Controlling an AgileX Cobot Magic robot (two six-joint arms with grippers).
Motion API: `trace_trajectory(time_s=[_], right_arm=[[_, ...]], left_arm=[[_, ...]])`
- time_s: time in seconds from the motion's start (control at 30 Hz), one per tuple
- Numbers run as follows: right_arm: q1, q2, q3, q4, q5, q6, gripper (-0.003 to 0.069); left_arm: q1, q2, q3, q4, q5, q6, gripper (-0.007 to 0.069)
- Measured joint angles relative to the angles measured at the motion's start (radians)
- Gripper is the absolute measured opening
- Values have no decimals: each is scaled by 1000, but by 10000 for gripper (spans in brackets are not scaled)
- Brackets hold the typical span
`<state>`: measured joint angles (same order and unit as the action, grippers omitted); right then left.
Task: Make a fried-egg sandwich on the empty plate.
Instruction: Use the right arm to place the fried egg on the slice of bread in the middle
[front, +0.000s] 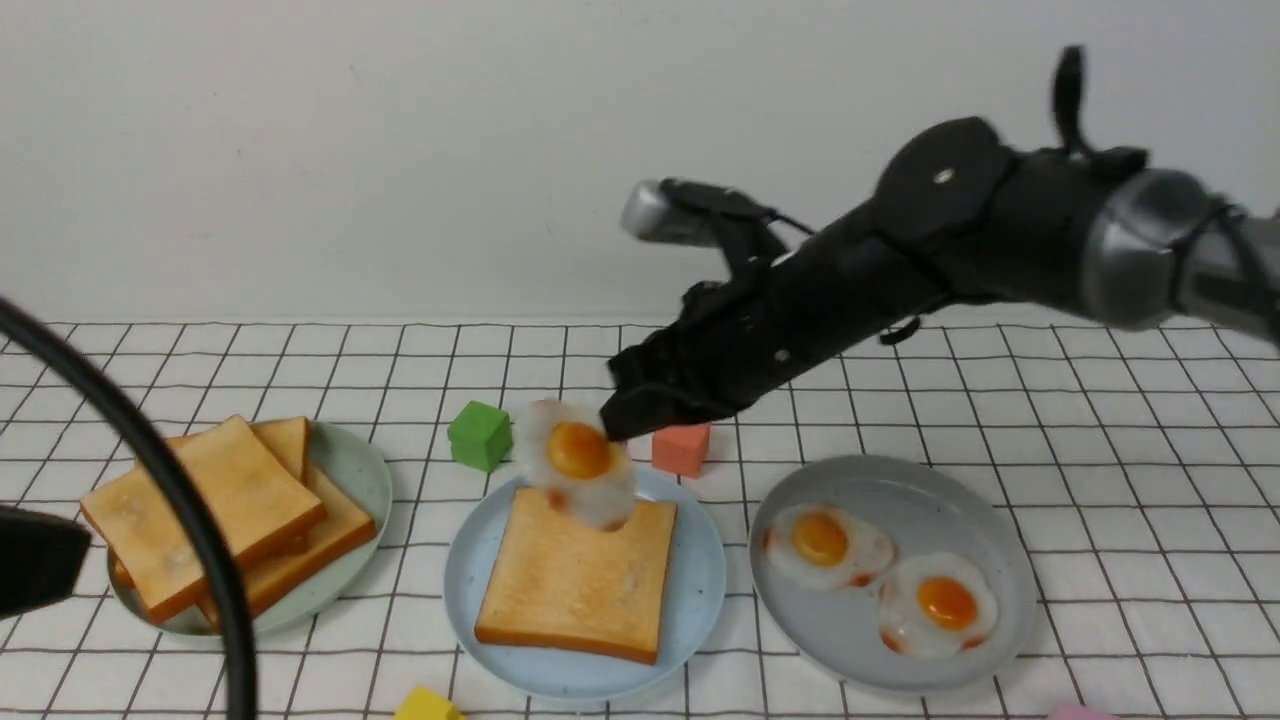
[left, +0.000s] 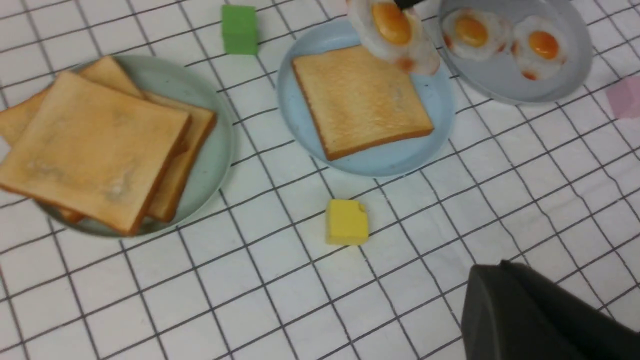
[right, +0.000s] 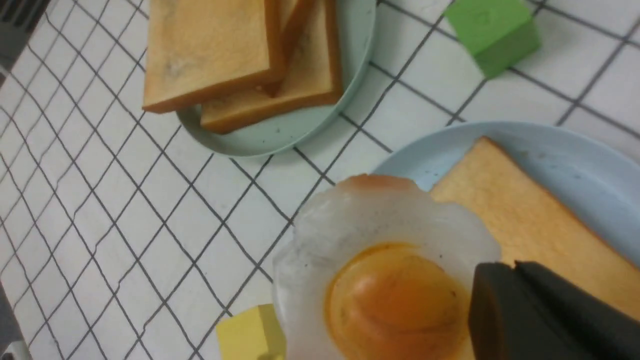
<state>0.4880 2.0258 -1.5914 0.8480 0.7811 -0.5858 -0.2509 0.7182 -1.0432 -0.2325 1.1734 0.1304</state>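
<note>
The light-blue plate (front: 700, 590) (left: 300, 100) (right: 575, 160) sits front centre and carries one golden toast slice (front: 575, 580) (left: 360, 97) (right: 530, 225). My right gripper (front: 612, 425) (right: 510, 267) is shut on the rim of a fried egg (front: 578, 462) (left: 392, 30) (right: 385, 280). The egg hangs tilted over the toast's far edge, yolk facing me. Whether it touches the toast I cannot tell. No stacked fried-egg sandwich is in view. My left gripper (front: 60, 560) (left: 502, 267) is shut and holds nothing, high at the left, near the toast pile.
A pale grey-green plate (front: 365, 470) at the left holds several loose toast slices (front: 215, 510). A grey plate (front: 900, 490) at the right holds two more eggs (front: 825, 540). A green cube (front: 480, 435), a red-pink cube (front: 682, 447) and a yellow cube (left: 346, 221) lie around the blue plate.
</note>
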Motion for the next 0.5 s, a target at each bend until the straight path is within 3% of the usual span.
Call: trace_trajectory(time_s=[0.3, 0.5], right_arm=[[33, 162, -29, -75, -53, 7, 41], [31, 153, -35, -98, -81, 8, 150]], left_arm=[[0, -69, 0, 22, 65, -25, -13], [0, -69, -1, 22, 65, -21, -11]])
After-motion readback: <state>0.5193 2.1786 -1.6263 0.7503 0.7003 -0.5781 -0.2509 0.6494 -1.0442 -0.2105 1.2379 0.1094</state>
